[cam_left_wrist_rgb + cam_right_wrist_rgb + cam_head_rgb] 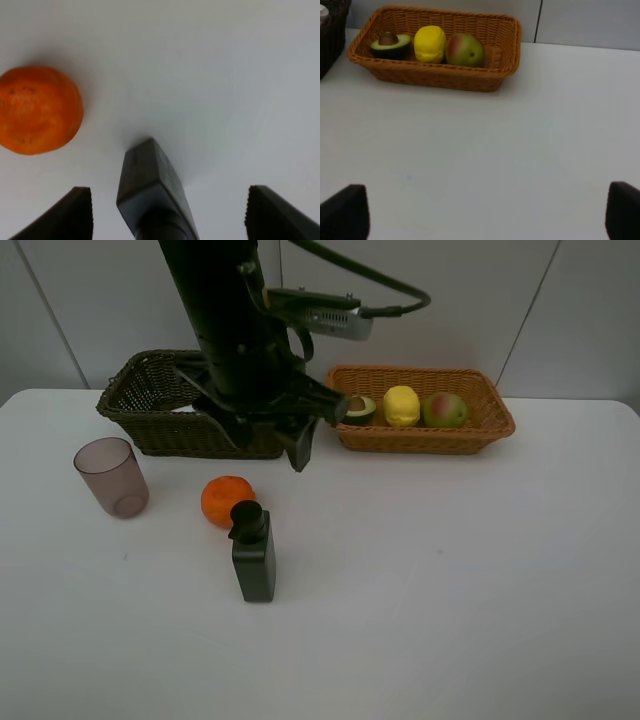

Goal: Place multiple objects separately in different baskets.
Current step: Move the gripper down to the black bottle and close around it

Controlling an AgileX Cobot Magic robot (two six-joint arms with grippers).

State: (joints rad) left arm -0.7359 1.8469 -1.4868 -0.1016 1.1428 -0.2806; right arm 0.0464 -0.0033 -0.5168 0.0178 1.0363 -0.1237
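Observation:
An orange (227, 500) lies on the white table beside an upright black pump bottle (253, 552). A translucent mauve cup (111, 476) stands to their left. The light tan basket (480, 435) holds a halved avocado (360, 408), a yellow lemon (401, 405) and a green-red mango (445, 409). My left gripper (298, 445) hangs open in front of the dark basket (140, 415). In its wrist view the left gripper (170, 215) frames the pump bottle (150, 190), apart from it, with the orange (37, 110) off to one side. My right gripper (482, 215) is open and holds nothing.
My left arm hides most of the dark basket's inside. The right wrist view shows the tan basket (435, 80) with its three fruits, and a corner of the dark basket (330, 40). Grey wall panels run behind the table's back edge.

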